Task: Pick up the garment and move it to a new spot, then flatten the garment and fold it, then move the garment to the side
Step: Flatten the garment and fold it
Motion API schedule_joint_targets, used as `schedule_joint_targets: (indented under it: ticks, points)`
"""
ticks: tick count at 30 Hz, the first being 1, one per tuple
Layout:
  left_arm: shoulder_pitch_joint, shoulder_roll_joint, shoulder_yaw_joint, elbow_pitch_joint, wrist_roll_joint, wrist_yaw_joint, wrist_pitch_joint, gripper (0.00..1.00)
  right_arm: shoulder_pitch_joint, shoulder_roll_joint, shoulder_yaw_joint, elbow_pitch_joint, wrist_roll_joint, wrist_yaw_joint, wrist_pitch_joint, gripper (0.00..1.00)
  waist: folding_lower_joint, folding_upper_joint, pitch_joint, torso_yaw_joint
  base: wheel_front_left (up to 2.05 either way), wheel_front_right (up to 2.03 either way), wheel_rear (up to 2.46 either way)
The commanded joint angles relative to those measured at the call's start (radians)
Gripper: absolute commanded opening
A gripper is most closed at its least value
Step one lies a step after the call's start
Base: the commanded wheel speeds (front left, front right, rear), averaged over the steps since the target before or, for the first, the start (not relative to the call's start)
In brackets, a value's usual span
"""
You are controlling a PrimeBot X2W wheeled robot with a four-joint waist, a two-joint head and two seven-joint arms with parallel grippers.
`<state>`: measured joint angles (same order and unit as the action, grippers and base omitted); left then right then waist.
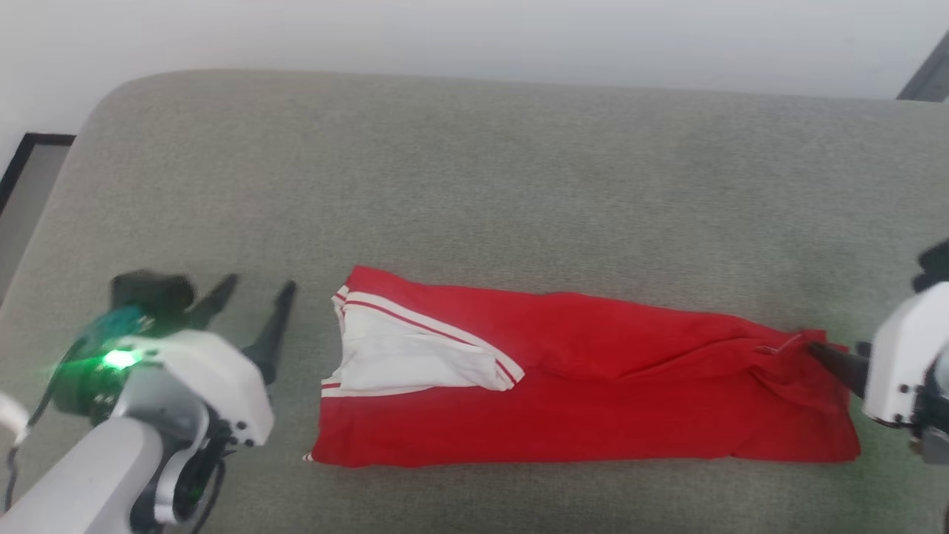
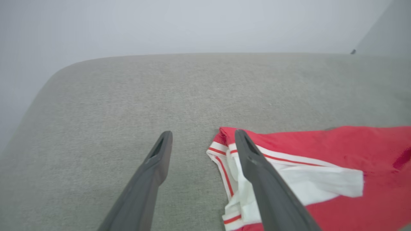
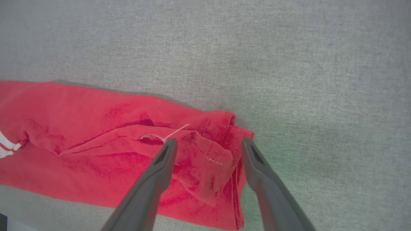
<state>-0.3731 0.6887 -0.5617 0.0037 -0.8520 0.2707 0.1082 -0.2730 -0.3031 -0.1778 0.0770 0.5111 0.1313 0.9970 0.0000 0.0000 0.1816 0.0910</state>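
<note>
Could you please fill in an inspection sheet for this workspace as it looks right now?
Surface: grey woven fabric cushion, rounded far-left corner.
Job's things: red cloth T-shirt with white striped sleeve, folded into a long band lying flat; sleeve on top at its left end, right end bunched and wrinkled.
Clutter: nothing seen.
Grippers: left hand open, beside the sleeve end, holding nothing. Right hand open, fingers either side of the bunched end, not closed on it.
Cables: dark cable loop under the left wrist.
Surroundings: pale plain wall behind; dark-framed panel at far left.
</note>
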Motion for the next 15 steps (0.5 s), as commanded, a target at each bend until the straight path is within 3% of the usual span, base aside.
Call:
schedule_joint_targets:
  ticks: [1,8,15]
  points:
    - [0.024,0.0,0.014,0.007,0.016,0.006,-0.045,1.0,0.013,-0.005,-0.014,-0.004,-0.002,-0.001,0.011,1.0,0.0,0.0,0.005,0.011,0.0,0.0,0.0]
    - [0.119,-0.02,0.097,0.058,0.028,0.018,-0.295,1.0,0.052,-0.02,-0.072,0.012,-0.006,-0.001,0.069,1.0,0.0,0.0,0.023,0.05,0.0,0.0,0.0]
    - [0.191,-0.06,0.169,0.093,0.036,0.006,-0.367,1.0,0.052,0.019,-0.069,0.098,0.023,-0.001,0.098,1.0,0.0,0.0,0.038,0.078,0.0,0.0,0.0]
